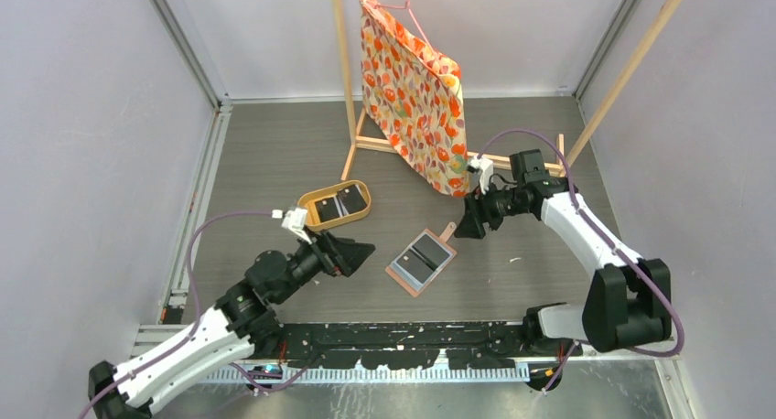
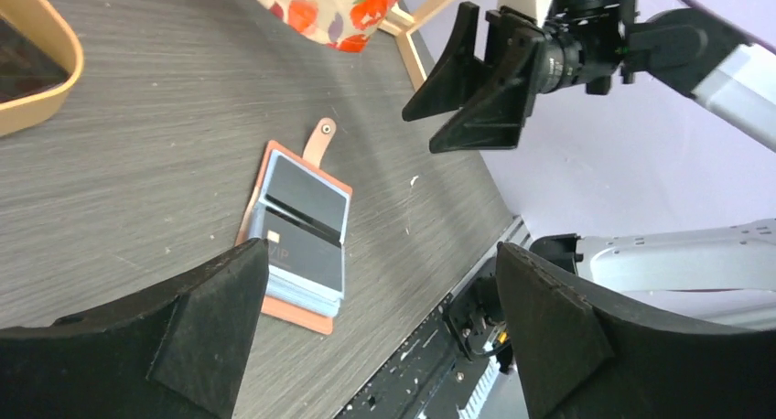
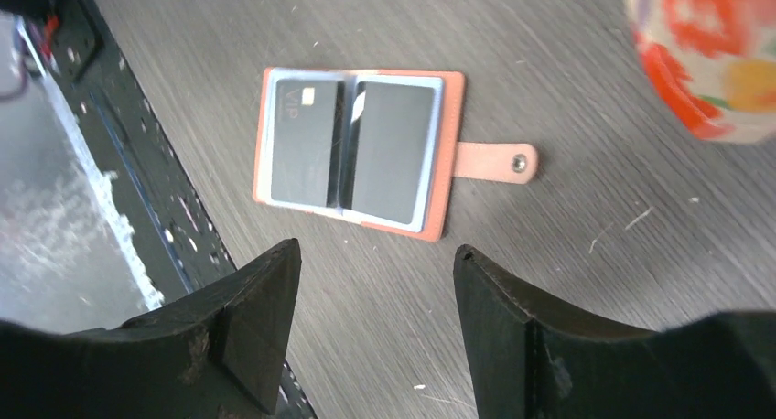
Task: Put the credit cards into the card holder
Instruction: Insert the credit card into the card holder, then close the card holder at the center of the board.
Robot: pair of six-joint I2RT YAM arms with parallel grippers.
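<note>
From above, the salmon-brown leather card holder is seen open on the grey desk between the left gripper and right gripper, both spread and empty. Dark credit cards are left in the oval yellow-rimmed wooden tray. In the left wrist view, two cards are shown already slotted (one marked VIP). In the right wrist view, nothing is pinched. A tray card is judged next, for which a thin-edge pinch is required.

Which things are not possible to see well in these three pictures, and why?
Tray cards: too small in the top view to count; the left wrist view's edge cuts off the tray.
Card holder: any cards beneath its two dark cards are covered by them in every view.
Bag: blurred and cut by the corner in the right wrist view; inside hidden.
</note>
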